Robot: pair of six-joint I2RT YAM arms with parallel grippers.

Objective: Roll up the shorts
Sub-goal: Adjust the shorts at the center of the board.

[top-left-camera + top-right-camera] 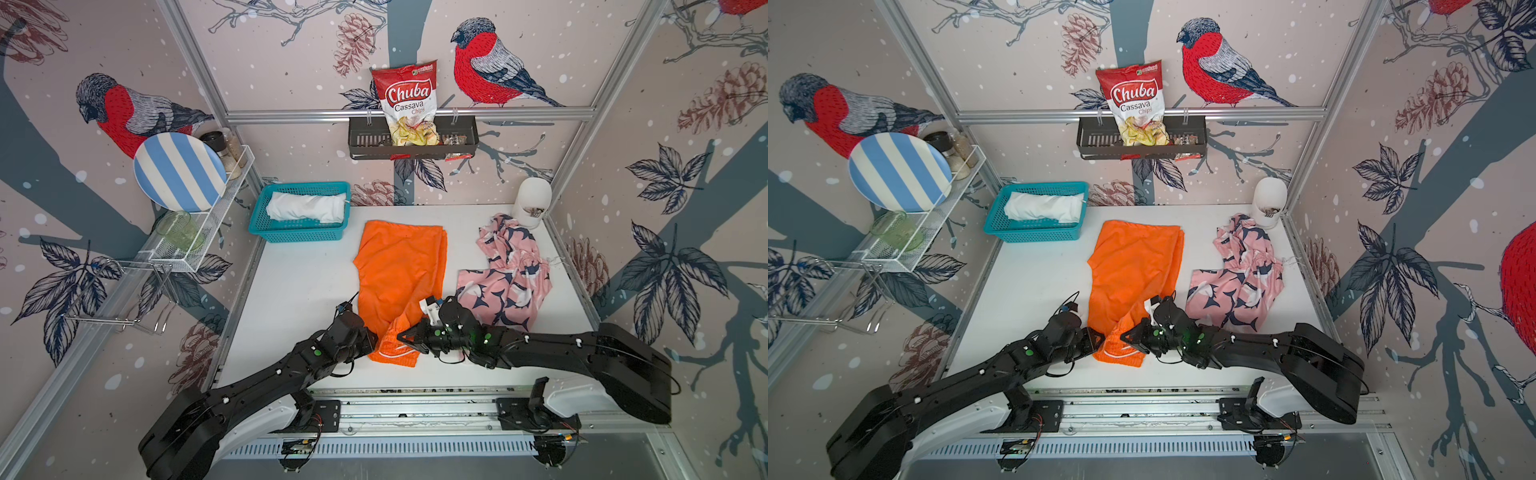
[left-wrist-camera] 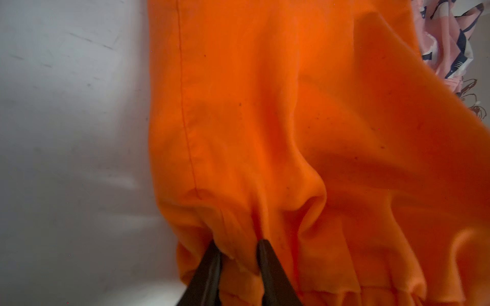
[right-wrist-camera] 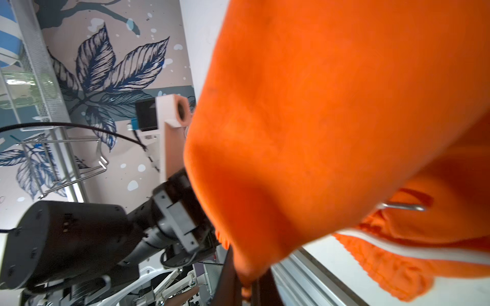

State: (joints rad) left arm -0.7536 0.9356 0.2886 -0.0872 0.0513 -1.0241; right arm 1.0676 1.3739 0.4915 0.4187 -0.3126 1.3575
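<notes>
The orange shorts (image 1: 399,266) (image 1: 1133,262) lie lengthwise in the middle of the white table, their near end lifted and bunched over the white-striped waistband (image 3: 397,249). My left gripper (image 1: 376,345) (image 2: 238,246) is at that end's left edge, its two fingers still part open around a fold of orange cloth. My right gripper (image 1: 400,336) (image 3: 246,280) faces it from the right, shut on a hanging corner of the same cloth. The pink patterned shorts (image 1: 507,286) (image 1: 1237,286) lie crumpled to the right. The white shorts (image 1: 307,208) sit rolled in a teal basket (image 1: 299,237).
A white jar (image 1: 532,201) stands at the table's back right corner. On the left wall hangs a wire rack with a striped plate (image 1: 178,172) and a green glass (image 1: 178,230). A black wall basket (image 1: 365,143) holds a chips bag.
</notes>
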